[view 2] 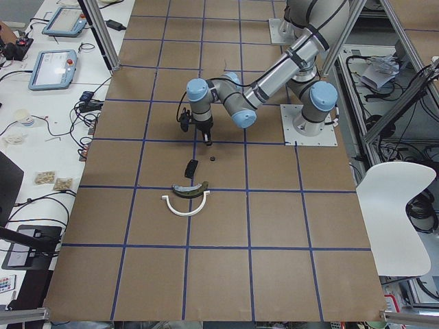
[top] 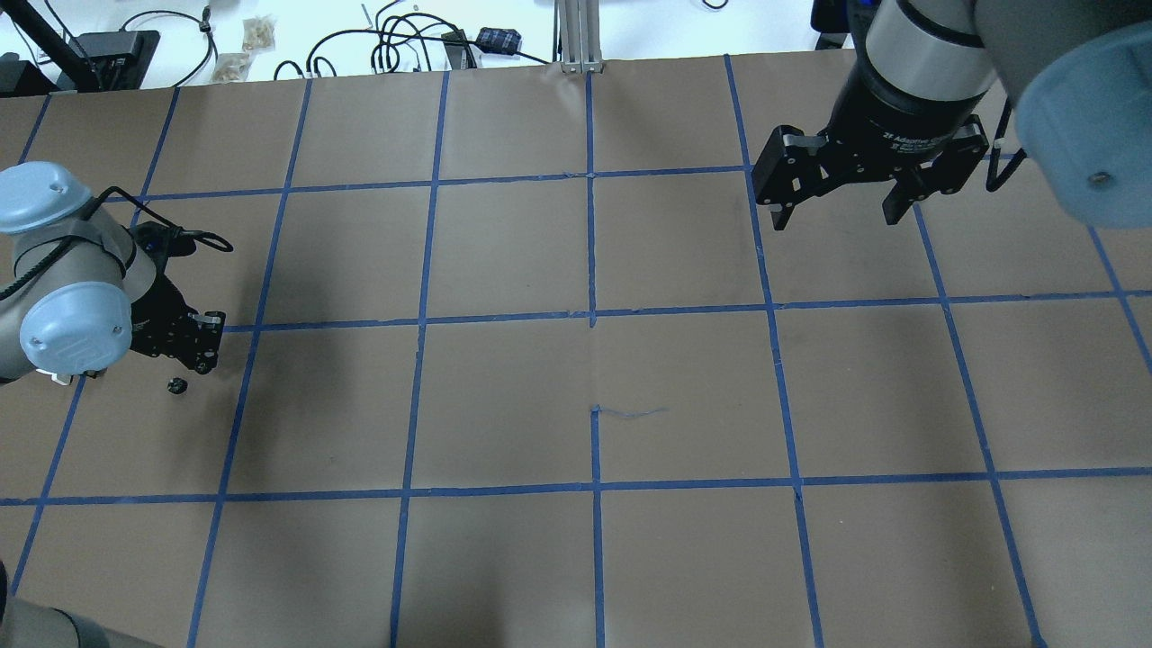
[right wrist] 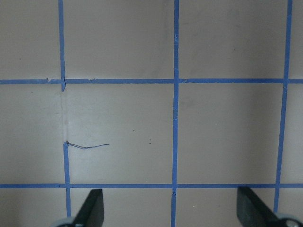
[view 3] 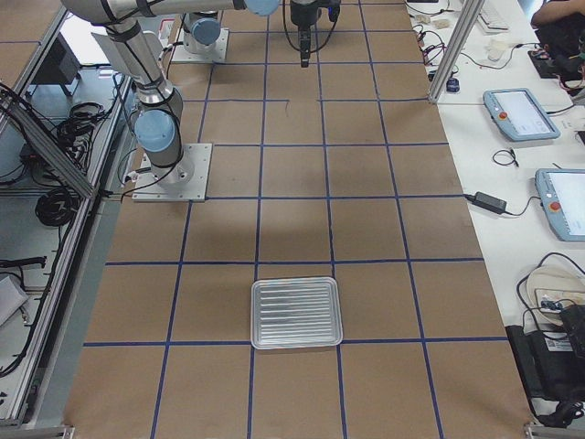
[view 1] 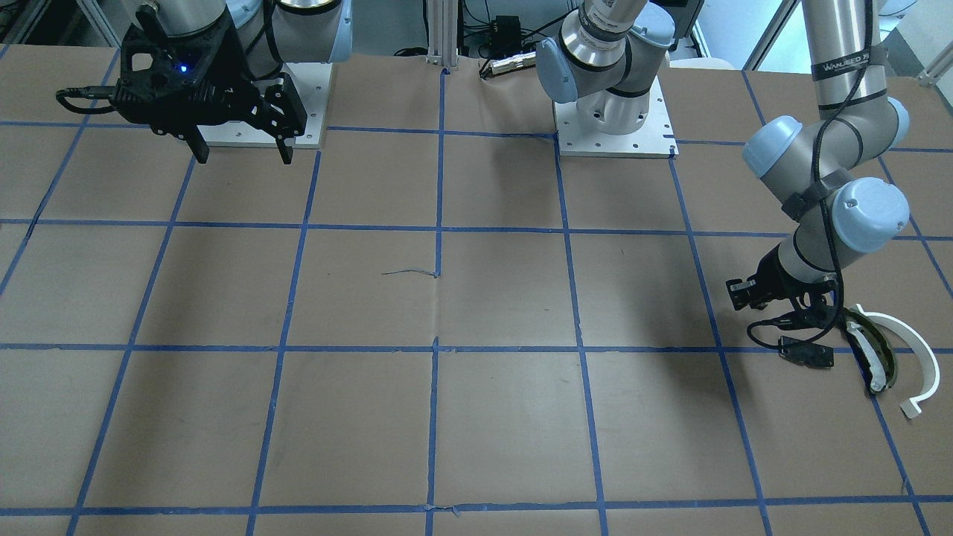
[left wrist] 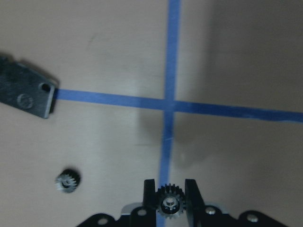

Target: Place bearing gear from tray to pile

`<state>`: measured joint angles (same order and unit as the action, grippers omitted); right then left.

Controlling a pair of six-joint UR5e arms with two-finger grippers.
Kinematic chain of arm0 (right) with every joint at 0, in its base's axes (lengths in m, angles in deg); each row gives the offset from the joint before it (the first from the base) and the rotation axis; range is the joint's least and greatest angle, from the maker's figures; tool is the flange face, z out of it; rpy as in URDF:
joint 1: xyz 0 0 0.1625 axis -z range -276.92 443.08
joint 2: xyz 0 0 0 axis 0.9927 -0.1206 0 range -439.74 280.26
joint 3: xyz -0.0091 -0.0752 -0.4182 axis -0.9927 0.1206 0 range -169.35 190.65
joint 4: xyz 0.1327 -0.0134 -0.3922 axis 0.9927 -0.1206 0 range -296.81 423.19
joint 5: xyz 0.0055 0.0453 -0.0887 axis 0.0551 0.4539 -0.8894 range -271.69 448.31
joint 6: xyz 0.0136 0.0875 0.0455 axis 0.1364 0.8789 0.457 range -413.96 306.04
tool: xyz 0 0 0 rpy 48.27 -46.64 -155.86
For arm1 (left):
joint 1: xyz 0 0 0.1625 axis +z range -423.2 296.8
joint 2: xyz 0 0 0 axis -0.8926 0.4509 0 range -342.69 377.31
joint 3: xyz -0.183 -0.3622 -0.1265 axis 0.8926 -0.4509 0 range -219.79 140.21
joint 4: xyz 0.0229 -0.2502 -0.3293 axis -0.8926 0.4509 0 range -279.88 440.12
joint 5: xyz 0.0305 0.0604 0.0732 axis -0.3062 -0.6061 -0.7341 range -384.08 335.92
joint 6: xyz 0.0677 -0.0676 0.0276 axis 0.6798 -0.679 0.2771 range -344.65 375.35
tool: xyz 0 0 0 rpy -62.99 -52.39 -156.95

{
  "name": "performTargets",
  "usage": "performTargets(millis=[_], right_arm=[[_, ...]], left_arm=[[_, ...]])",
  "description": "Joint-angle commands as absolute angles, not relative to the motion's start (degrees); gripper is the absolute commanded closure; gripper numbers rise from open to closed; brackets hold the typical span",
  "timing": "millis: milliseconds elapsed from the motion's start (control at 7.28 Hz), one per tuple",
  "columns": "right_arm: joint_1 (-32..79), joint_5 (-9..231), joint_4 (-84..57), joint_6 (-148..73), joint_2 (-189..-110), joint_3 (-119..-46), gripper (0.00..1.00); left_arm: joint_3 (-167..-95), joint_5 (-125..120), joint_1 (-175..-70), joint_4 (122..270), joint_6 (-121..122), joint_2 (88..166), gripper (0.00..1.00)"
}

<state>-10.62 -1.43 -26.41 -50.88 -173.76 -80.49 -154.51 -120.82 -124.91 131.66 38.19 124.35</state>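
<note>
My left gripper (left wrist: 170, 189) is shut on a small black bearing gear (left wrist: 169, 202) with a silver hub, held low over the paper by a blue tape crossing. A second small gear (left wrist: 67, 180) lies loose on the table to its side; it also shows in the overhead view (top: 177, 385). The pile's flat black plate (left wrist: 23, 92) lies close by. In the front-facing view the plate (view 1: 805, 351), the olive-and-black curved piece (view 1: 871, 357) and the white half-ring (view 1: 904, 350) lie beside the left wrist. My right gripper (top: 837, 216) is open and empty, high over the table's other end.
The ribbed metal tray (view 3: 296, 282) sits far from both arms, near the table's right end. Brown paper with a blue tape grid (top: 594, 315) covers the table. Cables and tablets lie along the operators' bench (view 2: 51, 68).
</note>
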Motion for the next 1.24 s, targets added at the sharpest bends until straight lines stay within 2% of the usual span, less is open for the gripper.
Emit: performTargets(millis=[0,137,412,687,824,1099], right_arm=[[-10.6,-1.4,-26.4,-51.0,-173.8,-80.5,0.00],[-10.6,-1.4,-26.4,-51.0,-173.8,-80.5,0.00],[-10.6,-1.4,-26.2,-51.1,-173.8,-80.6,0.00],[-10.6,-1.4,-26.1,-51.1,-173.9,-80.6,0.00],[-10.6,-1.4,-26.0,-51.1,-173.9,-80.6,0.00],[-10.6,-1.4,-26.0,-51.1,-173.9,-80.6,0.00]], left_arm=[[-155.3,-120.7,-123.9,129.1,39.5,125.8,1.00],[-155.2,-120.8,-123.8,129.1,39.5,126.2,1.00],[-155.0,-121.0,-123.8,128.6,39.5,127.1,0.91],[-155.0,-121.3,-123.7,128.5,39.5,126.8,0.91],[-155.1,-121.4,-123.7,128.5,39.5,126.8,0.83],[-154.9,-121.3,-123.7,128.5,39.4,126.6,0.18]])
